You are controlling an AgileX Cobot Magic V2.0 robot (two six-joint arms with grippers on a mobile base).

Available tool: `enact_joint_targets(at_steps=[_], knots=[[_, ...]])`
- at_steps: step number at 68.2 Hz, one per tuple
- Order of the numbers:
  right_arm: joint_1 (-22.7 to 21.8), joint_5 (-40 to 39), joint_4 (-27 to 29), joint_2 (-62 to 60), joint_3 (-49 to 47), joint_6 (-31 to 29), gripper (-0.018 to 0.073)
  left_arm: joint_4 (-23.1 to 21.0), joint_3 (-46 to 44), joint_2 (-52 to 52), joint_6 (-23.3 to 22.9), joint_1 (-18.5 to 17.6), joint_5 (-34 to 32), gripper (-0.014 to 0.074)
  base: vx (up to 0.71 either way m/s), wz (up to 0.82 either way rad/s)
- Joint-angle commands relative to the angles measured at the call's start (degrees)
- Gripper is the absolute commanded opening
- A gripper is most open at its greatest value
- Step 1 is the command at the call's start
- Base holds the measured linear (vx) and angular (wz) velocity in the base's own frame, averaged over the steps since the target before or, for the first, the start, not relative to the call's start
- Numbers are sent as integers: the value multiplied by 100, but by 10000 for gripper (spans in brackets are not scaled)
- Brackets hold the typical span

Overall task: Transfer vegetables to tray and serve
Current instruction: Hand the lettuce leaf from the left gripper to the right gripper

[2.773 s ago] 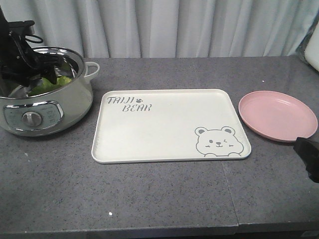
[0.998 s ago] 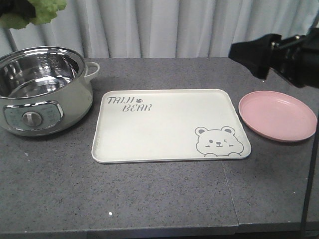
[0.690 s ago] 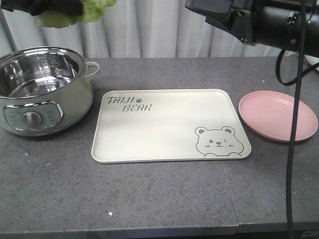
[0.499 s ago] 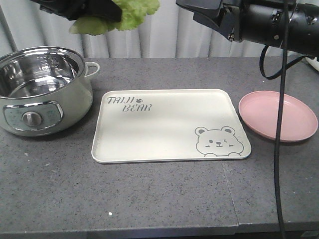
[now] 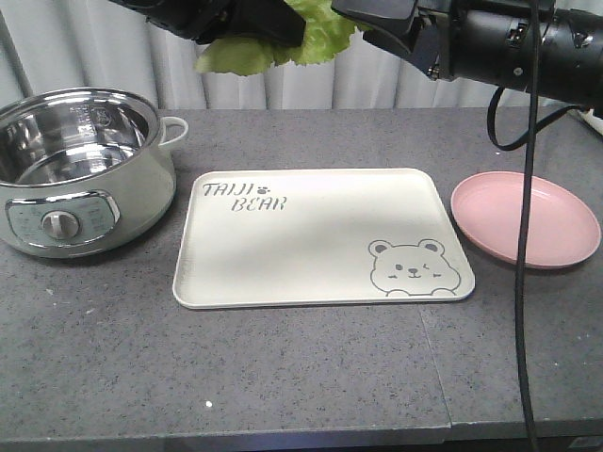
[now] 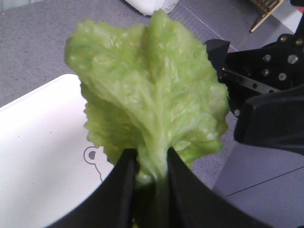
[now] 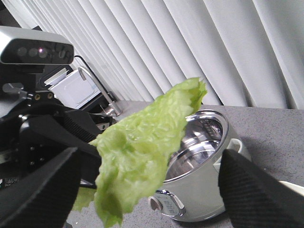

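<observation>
Black left gripper (image 6: 151,159) pinched tight on rib of bright green ruffled lettuce leaf (image 6: 152,90), leaf held aloft well above cream-white rectangular bear-print tray (image 5: 320,235), black right gripper (image 7: 149,190) spread wide, holding nothing, close beside leaf

Below my left fingers (image 6: 121,190) the tray (image 5: 311,235) lay bare; my right fingers (image 7: 266,194) crowded in just beside them.
</observation>
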Motion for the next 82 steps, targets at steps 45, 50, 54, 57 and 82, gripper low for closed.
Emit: enact_joint_targets(at_steps=[45, 50, 54, 57, 82], knots=[[-21, 229, 757, -208, -194, -71, -10, -314, -146, -264, 5, -63, -167, 71, 0, 0], [-21, 233, 757, -208, -194, -71, -10, -319, -146, -270, 5, -63, -153, 145, 0, 0], [-21, 236, 757, -208, -194, -71, -10, -319, -151, -270, 5, -63, -146, 219, 0, 0], [-21, 236, 757, -208, -194, -71, -10, -319, -151, -270, 5, -63, -146, 276, 0, 0], [-320, -193, 753, -260, -194, -91, -5, -319, -151, -274, -56, -63, -95, 542, 0, 0]])
